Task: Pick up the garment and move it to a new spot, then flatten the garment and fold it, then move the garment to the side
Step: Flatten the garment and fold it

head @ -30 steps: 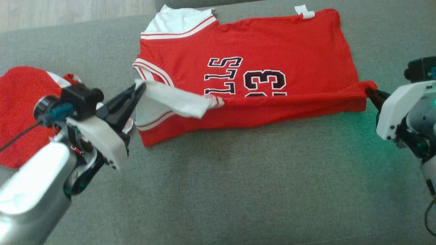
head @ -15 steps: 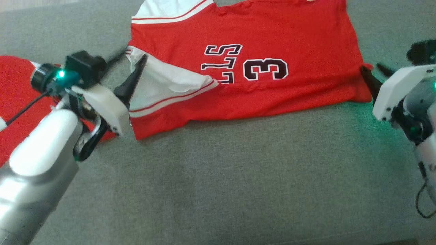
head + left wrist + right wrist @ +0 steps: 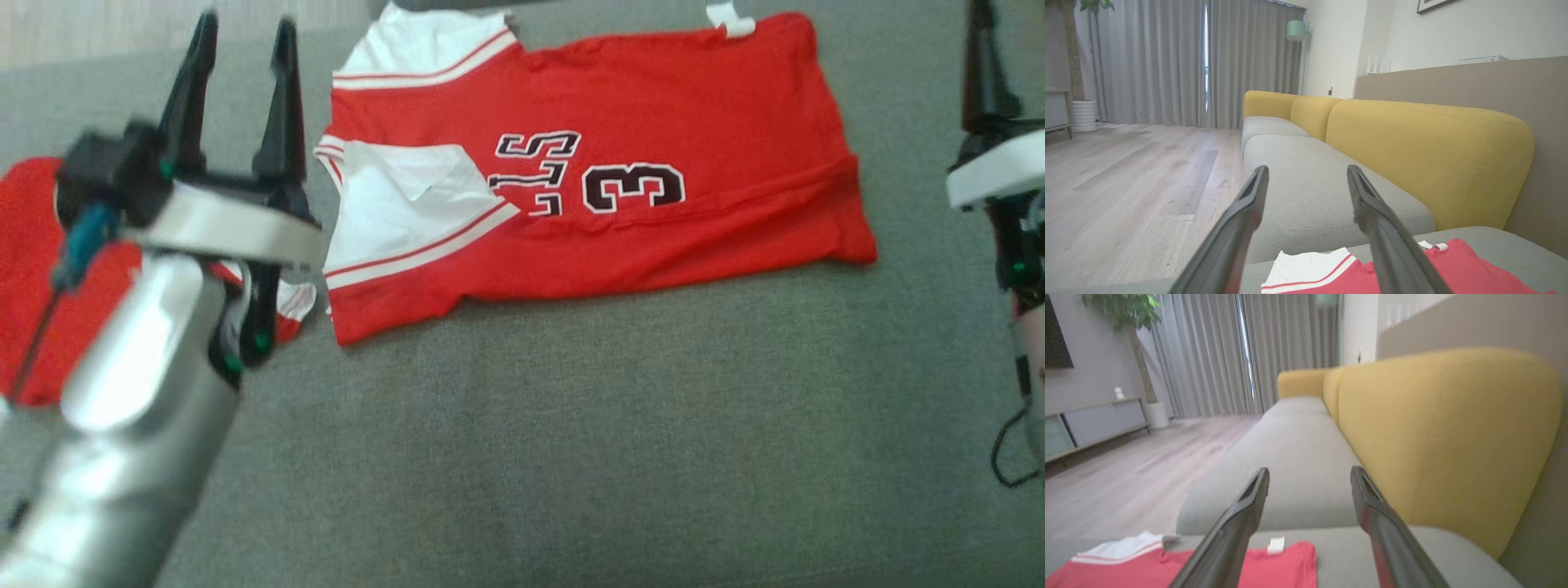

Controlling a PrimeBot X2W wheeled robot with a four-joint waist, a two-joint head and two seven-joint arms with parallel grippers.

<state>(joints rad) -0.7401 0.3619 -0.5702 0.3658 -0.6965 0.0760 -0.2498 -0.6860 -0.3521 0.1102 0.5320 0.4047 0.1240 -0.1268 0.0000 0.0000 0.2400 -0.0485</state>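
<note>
The garment (image 3: 653, 98), a red jersey with white sleeves and dark lettering, lies on the grey cushion (image 3: 571, 449) with its near part folded up over the number. My left gripper (image 3: 245, 28) stands open to the left of the jersey's sleeve end, fingers pointing away, holding nothing. In the left wrist view its fingers (image 3: 1249, 204) spread above the jersey's collar end (image 3: 1474, 265). My right gripper (image 3: 1309, 473) is open and empty, raised past the jersey's hem end (image 3: 1274, 567). One of its dark fingers (image 3: 984, 65) shows at the right edge.
Another red cloth (image 3: 33, 269) lies at the left, partly behind my left arm. A yellow sofa back (image 3: 1433, 151) runs along the right side of the grey seats. Wooden floor (image 3: 1126, 183) lies beyond the cushion's edge.
Both grippers have opened and let go of the garment's near edge, which now lies folded on the jersey. Both arms have lifted and turned their fingers away. The head camera has shifted.
</note>
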